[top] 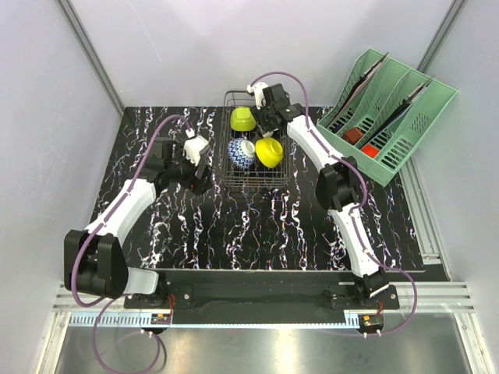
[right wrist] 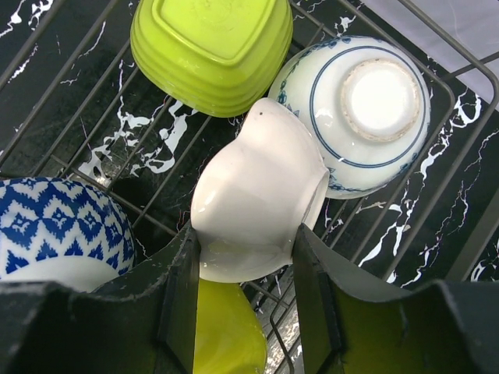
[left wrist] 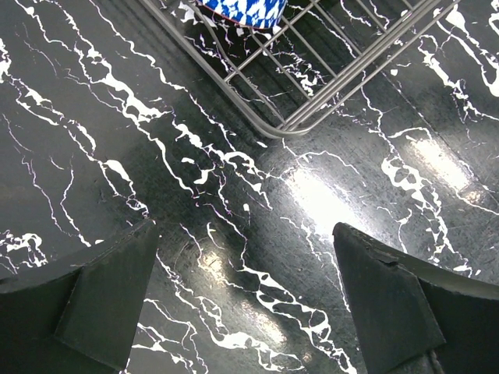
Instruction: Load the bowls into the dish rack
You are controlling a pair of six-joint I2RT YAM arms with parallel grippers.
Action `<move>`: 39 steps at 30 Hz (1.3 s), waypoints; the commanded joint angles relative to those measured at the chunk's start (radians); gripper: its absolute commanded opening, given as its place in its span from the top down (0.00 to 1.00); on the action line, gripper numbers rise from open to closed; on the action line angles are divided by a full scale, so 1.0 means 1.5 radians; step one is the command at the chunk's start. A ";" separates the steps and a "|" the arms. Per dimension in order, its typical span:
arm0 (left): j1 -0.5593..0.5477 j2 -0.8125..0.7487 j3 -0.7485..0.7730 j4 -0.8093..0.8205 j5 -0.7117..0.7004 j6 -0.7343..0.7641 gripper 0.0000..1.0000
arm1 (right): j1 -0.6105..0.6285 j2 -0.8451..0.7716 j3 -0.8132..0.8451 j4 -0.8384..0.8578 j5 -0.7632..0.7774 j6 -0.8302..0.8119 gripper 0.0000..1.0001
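Observation:
The dish rack (top: 253,184), a dark wire basket, stands at the back middle of the black marbled table. In it lie a lime-green bowl (top: 242,118), a blue-patterned bowl (top: 241,153) and a yellow bowl (top: 269,152). My right gripper (top: 263,123) hangs over the rack's back part. In the right wrist view it (right wrist: 245,238) is shut on a plain white bowl (right wrist: 257,187), tilted on its side above the rack wires (right wrist: 93,128), next to a white bowl with blue rings (right wrist: 362,113). My left gripper (left wrist: 245,241) stands open over bare table, just short of the rack's near-left corner (left wrist: 273,128).
A mint-green slotted file organizer (top: 386,117) with dark and red items stands at the back right, close to the right arm's elbow. Grey walls close the table in on the left, back and right.

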 commanded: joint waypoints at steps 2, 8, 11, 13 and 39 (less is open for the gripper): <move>-0.001 -0.005 0.008 0.017 -0.009 0.013 0.01 | 0.018 -0.002 0.011 0.045 0.031 -0.029 1.00; -0.001 -0.014 -0.002 0.028 0.003 0.005 0.01 | 0.035 0.009 0.004 0.042 0.044 -0.038 1.00; -0.001 -0.021 -0.011 0.030 0.003 0.007 0.01 | 0.037 0.019 0.004 0.042 0.052 -0.035 1.00; -0.001 -0.026 -0.016 0.030 0.003 0.010 0.01 | 0.037 0.027 0.005 0.042 0.054 -0.034 1.00; 0.012 -0.030 -0.029 0.045 0.021 0.009 0.01 | 0.058 0.060 0.008 0.045 0.076 -0.044 0.12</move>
